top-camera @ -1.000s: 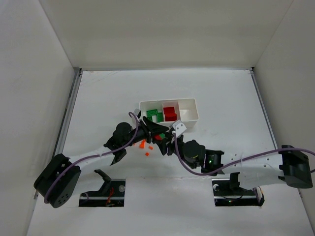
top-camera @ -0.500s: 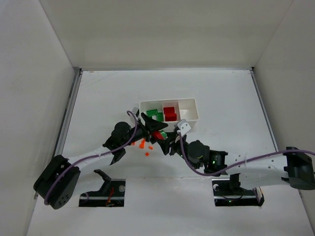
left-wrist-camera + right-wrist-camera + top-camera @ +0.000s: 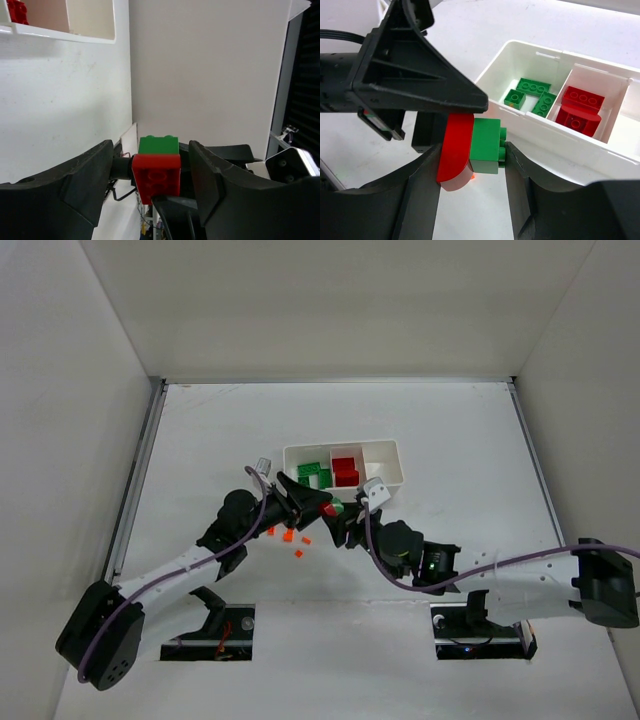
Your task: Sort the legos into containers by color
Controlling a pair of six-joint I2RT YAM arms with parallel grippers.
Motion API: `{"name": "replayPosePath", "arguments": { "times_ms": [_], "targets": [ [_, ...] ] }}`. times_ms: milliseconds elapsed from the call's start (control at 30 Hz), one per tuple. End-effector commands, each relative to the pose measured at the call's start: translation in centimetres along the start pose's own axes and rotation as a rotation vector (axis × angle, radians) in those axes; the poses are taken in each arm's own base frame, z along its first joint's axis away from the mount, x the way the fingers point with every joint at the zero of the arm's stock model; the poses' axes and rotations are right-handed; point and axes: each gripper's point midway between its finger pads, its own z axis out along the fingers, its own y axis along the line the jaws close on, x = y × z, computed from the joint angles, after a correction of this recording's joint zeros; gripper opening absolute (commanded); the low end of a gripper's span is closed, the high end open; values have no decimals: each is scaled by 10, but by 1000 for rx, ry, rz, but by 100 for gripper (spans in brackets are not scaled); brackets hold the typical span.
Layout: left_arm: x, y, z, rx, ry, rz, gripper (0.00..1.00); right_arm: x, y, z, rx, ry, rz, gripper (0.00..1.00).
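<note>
A red lego joined to a green one [image 3: 485, 142] hangs just in front of the white tray [image 3: 560, 135]. My right gripper [image 3: 474, 150] is shut on this pair: one finger on the red side, the other on the green studs. My left gripper [image 3: 150, 150] is open around the same pair [image 3: 156, 175], with a gap at each finger. Seen from above, the pair [image 3: 330, 508] sits between the two grippers. The tray's left compartment holds green legos [image 3: 530, 92] and the middle one red legos [image 3: 580, 107]. Orange bits [image 3: 288, 534] lie on the table.
The tray [image 3: 345, 446] stands mid-table, just beyond both grippers, and its right compartment looks empty. A left finger [image 3: 415, 70] crosses close above the held pair. Purple cables run along both arms. White walls enclose the table on three sides.
My left gripper's jaws have spread apart from the red and green pair. The right gripper has kept its hold. Both grippers have shifted a little apart.
</note>
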Motion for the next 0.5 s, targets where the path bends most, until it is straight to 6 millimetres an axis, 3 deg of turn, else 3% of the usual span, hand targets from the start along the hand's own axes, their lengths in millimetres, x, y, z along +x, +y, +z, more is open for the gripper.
{"name": "replayPosePath", "arguments": {
  "times_ms": [0, 233, 467],
  "targets": [
    [0, -4, -1, -1, -17, 76, 58, -9, -3, 3, 30, -36, 31, 41],
    [1, 0, -1, -31, -37, 119, 53, -8, -5, 4, 40, -32, 27, 41],
    [-4, -4, 0, -23, -70, 132, 37, -6, -4, 5, 41, -27, 31, 41]
  ]
}}
